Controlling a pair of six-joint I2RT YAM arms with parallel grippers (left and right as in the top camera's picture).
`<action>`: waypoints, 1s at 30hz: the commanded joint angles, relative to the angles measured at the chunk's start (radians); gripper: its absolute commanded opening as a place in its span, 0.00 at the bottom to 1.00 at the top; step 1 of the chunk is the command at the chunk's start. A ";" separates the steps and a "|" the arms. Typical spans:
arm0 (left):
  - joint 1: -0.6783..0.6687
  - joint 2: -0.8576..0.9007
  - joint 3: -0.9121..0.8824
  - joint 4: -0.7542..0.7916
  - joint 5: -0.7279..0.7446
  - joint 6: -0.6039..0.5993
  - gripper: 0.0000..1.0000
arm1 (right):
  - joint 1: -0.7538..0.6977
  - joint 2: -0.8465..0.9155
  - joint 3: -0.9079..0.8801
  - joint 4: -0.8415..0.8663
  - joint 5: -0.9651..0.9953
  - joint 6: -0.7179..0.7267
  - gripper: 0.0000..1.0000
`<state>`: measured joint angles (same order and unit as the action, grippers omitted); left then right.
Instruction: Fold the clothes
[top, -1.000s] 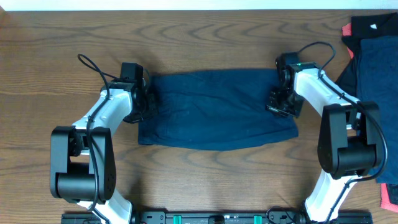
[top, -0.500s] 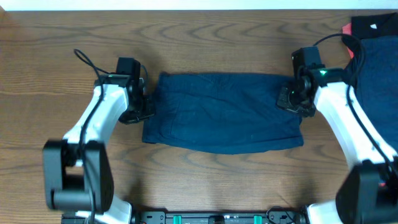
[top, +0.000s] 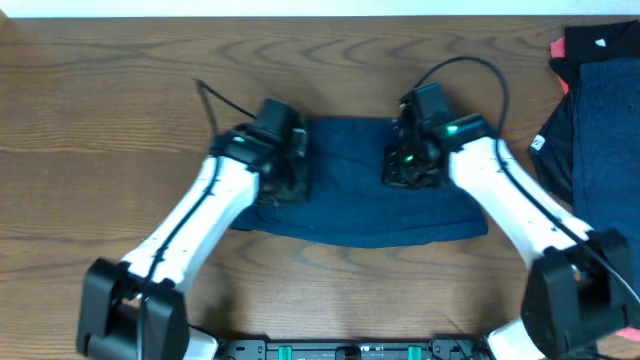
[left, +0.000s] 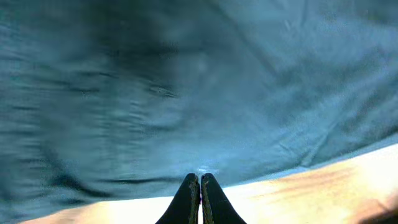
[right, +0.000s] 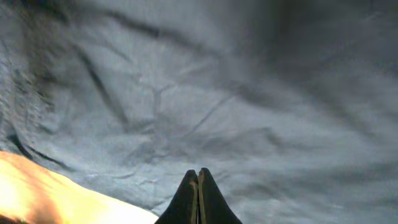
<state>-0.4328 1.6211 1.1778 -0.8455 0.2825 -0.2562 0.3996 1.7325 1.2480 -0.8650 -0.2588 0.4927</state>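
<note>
A dark navy garment (top: 350, 205) of the clothes lies as a wide band across the middle of the wooden table (top: 100, 100). Both grippers hover over it, drawn in towards its centre. My left gripper (top: 290, 185) is shut, its tips (left: 200, 177) in the air above the cloth's edge (left: 186, 93) with bare table (left: 323, 186) just below. My right gripper (top: 402, 172) is shut too, its tips (right: 198, 171) in the air above wrinkled cloth (right: 217, 93). The garment's upper corners are hidden under the arms.
More clothes are piled at the right edge: a black piece (top: 600, 42) with a red edge (top: 556, 48), and a navy one (top: 595, 120) with a small white label (top: 537, 143). A red scrap (top: 628, 318) shows at the lower right.
Both grippers have swung from the garment's outer ends in towards its middle, the left one rightward and the right one leftward. The garment's lower edge has stayed where it was.
</note>
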 joint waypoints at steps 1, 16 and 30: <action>-0.016 0.034 0.009 -0.002 0.024 -0.075 0.06 | 0.013 0.049 -0.008 0.003 -0.012 0.046 0.01; -0.025 0.271 0.008 0.020 0.021 -0.074 0.07 | 0.006 0.250 -0.009 0.002 -0.068 0.061 0.01; 0.136 0.352 0.008 -0.105 -0.116 -0.069 0.06 | -0.106 0.246 -0.031 -0.165 0.113 -0.001 0.01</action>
<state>-0.3351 1.9419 1.1912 -0.9344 0.2535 -0.3180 0.3096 1.9709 1.2388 -1.0256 -0.1825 0.5213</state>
